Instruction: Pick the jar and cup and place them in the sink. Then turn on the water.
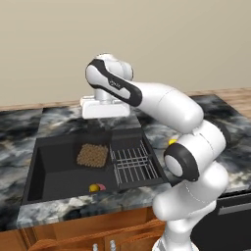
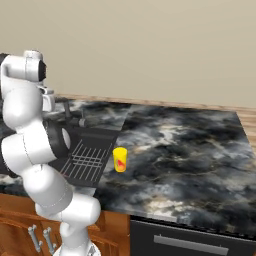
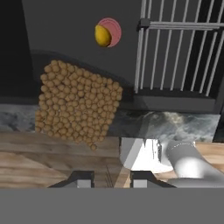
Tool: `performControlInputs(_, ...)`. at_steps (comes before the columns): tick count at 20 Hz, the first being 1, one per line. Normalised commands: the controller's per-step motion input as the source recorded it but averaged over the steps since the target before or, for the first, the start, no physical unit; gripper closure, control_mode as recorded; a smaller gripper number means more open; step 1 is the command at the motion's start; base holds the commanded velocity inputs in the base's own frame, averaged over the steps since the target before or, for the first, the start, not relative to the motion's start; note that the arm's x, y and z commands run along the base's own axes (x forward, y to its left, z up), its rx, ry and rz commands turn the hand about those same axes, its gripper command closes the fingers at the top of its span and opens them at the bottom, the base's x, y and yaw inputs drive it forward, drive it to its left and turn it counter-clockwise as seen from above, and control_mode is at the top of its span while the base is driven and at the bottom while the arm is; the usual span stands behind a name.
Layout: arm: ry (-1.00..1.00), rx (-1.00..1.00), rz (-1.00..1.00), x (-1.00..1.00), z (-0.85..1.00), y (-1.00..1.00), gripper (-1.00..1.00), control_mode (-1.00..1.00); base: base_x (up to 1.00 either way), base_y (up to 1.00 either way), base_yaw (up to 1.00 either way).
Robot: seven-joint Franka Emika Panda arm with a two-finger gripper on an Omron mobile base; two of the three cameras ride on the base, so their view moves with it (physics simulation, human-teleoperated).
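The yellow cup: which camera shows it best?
The right base view: the yellow cup stands whole and upright on the counter beside the sink. In the left base view only a sliver peeks from behind the arm.

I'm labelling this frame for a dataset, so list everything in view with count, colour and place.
jar: one, brown speckled, in the sink's open part, left of the rack.
cup: one, yellow with a red mark, upright on the counter right of the sink.
round blob: one, yellow and pink, on the sink floor near the front wall.
wire rack: one, grey, across the sink's right part.
sink: one, black, recessed.
counter: dark marbled.
gripper: one, dark fingertips, above the sink's back edge, holding nothing.
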Motion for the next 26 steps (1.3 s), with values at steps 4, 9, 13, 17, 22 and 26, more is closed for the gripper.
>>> performControlInputs(4, -0.01, 0.0, 0.0, 0.0, -0.1, 0.41, 1.0, -1.0, 0.0, 0.0, 0.0)
performControlInputs(9, -0.02, 0.0, 0.0, 0.0, -0.15, 0.4, 1.0, -1.0, 0.0, 0.0, 0.0)
performControlInputs(13, -0.02, 0.0, 0.0, 0.0, -0.19, 0.39, 1.0, -1.0, 0.0, 0.0, 0.0)
performControlInputs(17, -0.01, 0.0, -0.02, 0.01, -0.26, 0.33, 1.0, -1.0, 0.0, 0.0, 0.0)
performControlInputs(22, 0.0, -0.01, -0.08, 0.04, -0.33, 0.16, 1.0, -1.0, 0.0, 0.0, 0.0)
performControlInputs(26, -0.01, -0.02, -0.22, 0.06, -0.29, 0.08, 1.0, -1.0, 0.0, 0.0, 0.0)
